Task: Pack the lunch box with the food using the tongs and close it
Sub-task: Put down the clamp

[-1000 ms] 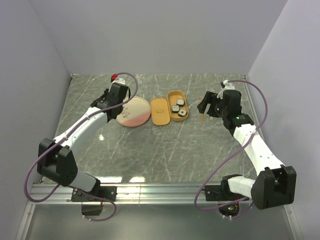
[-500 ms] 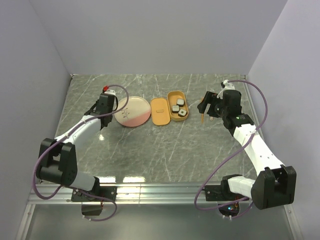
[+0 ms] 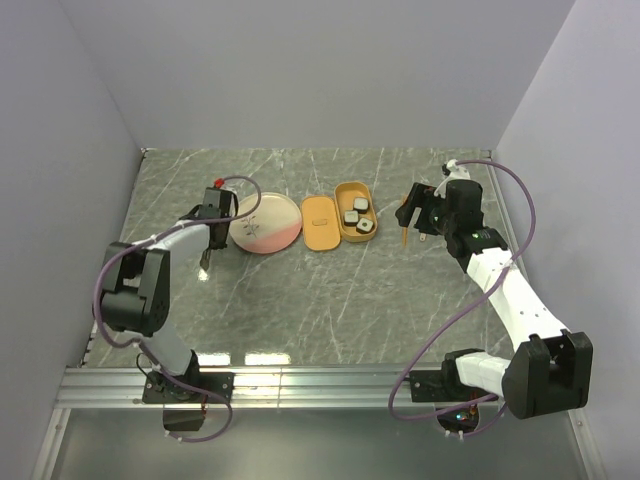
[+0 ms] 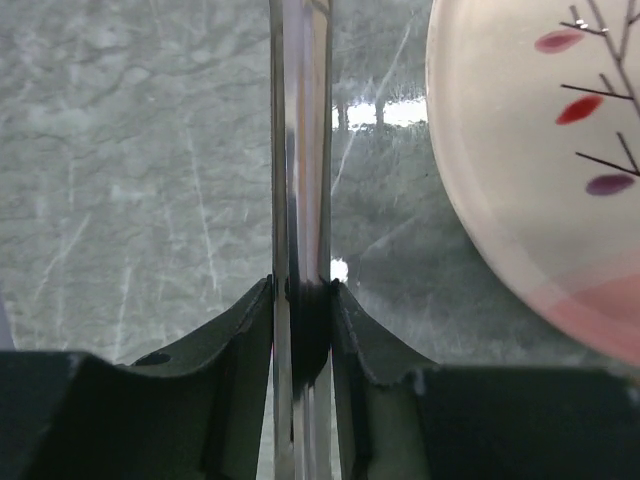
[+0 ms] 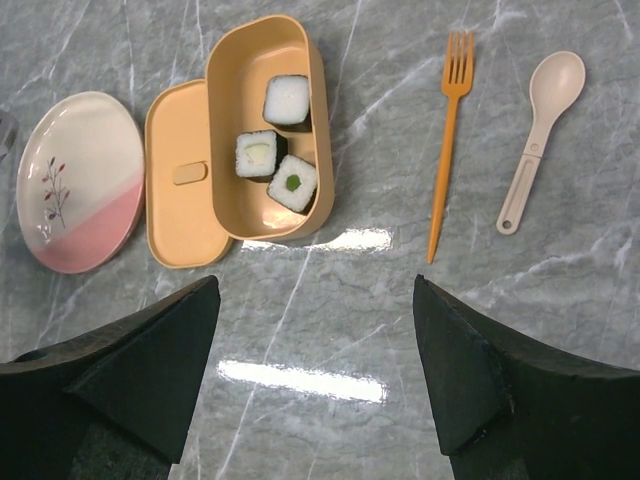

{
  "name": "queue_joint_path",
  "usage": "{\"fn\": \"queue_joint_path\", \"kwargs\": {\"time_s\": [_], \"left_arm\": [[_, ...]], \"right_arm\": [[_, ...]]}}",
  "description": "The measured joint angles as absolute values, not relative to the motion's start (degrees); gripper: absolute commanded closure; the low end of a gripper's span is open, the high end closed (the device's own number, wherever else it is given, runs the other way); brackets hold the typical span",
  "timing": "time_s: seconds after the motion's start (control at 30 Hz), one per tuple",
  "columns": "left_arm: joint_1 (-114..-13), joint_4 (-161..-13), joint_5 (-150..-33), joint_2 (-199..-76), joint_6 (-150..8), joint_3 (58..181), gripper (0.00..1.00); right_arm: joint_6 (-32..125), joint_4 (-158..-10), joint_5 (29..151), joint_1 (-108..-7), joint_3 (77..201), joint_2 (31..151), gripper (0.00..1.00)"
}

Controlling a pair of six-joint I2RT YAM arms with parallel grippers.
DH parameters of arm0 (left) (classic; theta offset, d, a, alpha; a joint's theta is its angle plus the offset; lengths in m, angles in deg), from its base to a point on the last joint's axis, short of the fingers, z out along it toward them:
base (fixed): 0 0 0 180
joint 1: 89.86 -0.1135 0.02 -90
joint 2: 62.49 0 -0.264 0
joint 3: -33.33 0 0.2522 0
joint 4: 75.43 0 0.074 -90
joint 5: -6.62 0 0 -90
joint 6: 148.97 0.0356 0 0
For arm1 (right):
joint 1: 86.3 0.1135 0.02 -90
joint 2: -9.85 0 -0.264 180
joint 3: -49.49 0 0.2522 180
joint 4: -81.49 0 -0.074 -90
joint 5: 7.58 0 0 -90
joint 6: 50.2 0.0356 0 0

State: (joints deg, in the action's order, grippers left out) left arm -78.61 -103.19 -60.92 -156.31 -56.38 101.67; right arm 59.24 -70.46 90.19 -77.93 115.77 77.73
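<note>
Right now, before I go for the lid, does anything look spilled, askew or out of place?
Nothing stands out. The three food pieces sit inside the open lunch box, the lid lies flat against its side, and the tongs are pinched in the left hand beside the plate.

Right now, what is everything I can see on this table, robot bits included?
lunch box: one, orange-tan, open, mid-table
lid: one, orange-tan, flat beside the lunch box, on the plate's side
sushi pieces: three, white with dark wrap, inside the lunch box
plate: one, cream and pink, empty, beside the lid
fork: one, orange, on the box's other side
spoon: one, beige, beside the fork
tongs: one, dark grey metal, in the left gripper
table: one, grey marble
left gripper: black, clamped on the tongs
right gripper: black, open, empty
</note>
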Motion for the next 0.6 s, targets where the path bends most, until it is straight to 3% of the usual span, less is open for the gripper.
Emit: {"fn": "queue_joint_path", "kwargs": {"time_s": [0.43, 0.6], "left_arm": [[-79.53, -104.79, -58.50, -170.80, -57.28, 114.48, 0.64], [-79.55, -106.10, -56.40, -174.67, -58.63, 118.90, 0.52]], "right_arm": [[59.24, -69.54, 88.01, -77.93, 116.79, 77.73, 0.15], [59.24, -69.41, 87.55, -77.96, 116.99, 77.82, 0.16]]}}
